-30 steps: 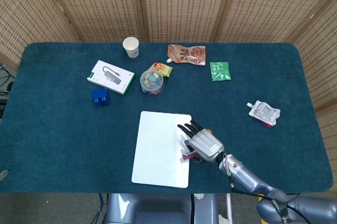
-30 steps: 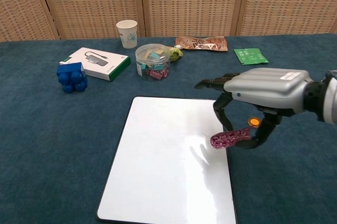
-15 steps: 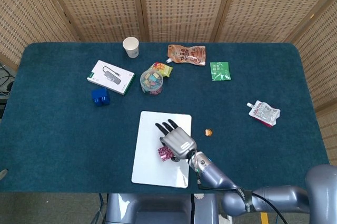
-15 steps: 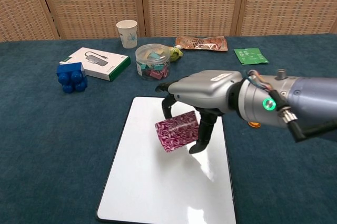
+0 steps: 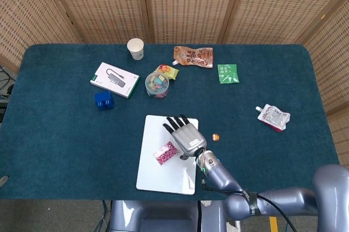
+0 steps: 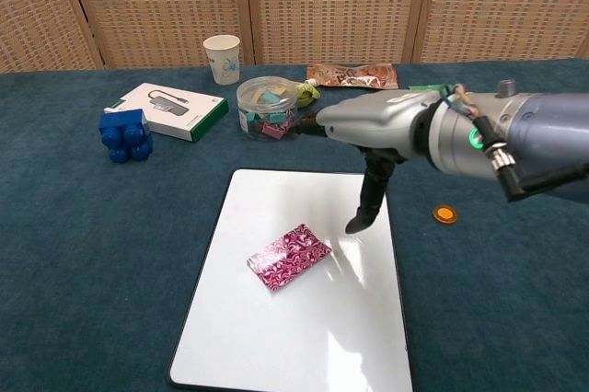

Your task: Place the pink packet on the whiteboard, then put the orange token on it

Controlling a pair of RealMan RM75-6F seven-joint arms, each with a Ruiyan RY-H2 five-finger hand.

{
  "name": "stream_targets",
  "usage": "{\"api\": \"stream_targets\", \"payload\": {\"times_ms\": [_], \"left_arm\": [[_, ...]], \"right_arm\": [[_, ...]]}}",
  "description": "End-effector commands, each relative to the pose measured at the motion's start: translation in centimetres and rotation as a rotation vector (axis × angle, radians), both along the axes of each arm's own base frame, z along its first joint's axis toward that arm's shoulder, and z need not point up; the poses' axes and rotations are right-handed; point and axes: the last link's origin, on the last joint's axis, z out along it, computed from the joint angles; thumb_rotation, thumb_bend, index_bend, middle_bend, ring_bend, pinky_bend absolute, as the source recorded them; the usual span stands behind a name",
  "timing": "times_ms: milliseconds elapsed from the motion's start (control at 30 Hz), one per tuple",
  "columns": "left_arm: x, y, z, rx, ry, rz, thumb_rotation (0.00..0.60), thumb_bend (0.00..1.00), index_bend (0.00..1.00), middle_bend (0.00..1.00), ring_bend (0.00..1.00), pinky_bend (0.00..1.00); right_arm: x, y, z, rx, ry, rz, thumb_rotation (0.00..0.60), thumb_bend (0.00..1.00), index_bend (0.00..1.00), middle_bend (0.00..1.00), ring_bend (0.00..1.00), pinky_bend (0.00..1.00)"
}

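The pink packet (image 5: pixel 166 153) (image 6: pixel 288 256) lies flat on the whiteboard (image 5: pixel 158 175) (image 6: pixel 276 337), near its middle. My right hand (image 5: pixel 185 135) (image 6: pixel 382 130) hovers above the board's right part, fingers spread and empty, just right of the packet and clear of it. A small round orange token (image 5: pixel 216 137) (image 6: pixel 444 214) rests on the blue cloth to the right of the whiteboard, close to the hand. My left hand appears in neither view.
At the back stand a paper cup (image 5: pixel 136 48), a white and green box (image 5: pixel 114 80), a blue block (image 5: pixel 103 100), a clear tub of clips (image 5: pixel 156 85), an orange pouch (image 5: pixel 193 56) and a green sachet (image 5: pixel 228 73). A white pouch (image 5: pixel 273 116) lies far right.
My right hand carried the pink packet left over the whiteboard, let it go there, and has opened and risen slightly to the right.
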Motion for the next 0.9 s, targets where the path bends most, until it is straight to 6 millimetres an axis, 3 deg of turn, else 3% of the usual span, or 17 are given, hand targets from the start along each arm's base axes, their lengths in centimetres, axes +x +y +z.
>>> {"api": "stream_targets", "payload": {"times_ms": [33,133,200,433,900], "left_arm": [[0.0,0.0,0.0,0.001,0.001,0.000,0.600,0.05,0.00,0.00,0.00,0.00],[0.0,0.0,-0.1,-0.001,0.004,0.003,0.600,0.05,0.00,0.00,0.00,0.00],[0.0,0.0,-0.2,-0.005,0.006,0.003,0.600,0.05,0.00,0.00,0.00,0.00],[-0.1,0.1,-0.7,-0.023,0.014,0.010,0.600,0.05,0.00,0.00,0.00,0.00],[-0.1,0.2,-0.9,-0.029,0.013,0.012,0.600,0.05,0.00,0.00,0.00,0.00]], "right_arm": [[-2.0,-1.1,1.2,-0.041,-0.003,-0.031,0.600,0.08,0.15,0.00,0.00,0.00],[-4.8,-2.4,1.8,-0.068,-0.014,-0.077,0.600,0.21,0.29,0.00,0.00,0.00],[-6.7,-2.9,1.9,-0.081,-0.009,-0.105,0.600,0.28,0.33,0.00,0.00,0.00],[-11.6,-3.6,1.4,-0.103,-0.019,-0.148,0.600,0.31,0.37,0.00,0.00,0.00],[-14.6,-3.1,0.6,-0.082,-0.015,-0.142,0.600,0.33,0.40,0.00,0.00,0.00]]}}
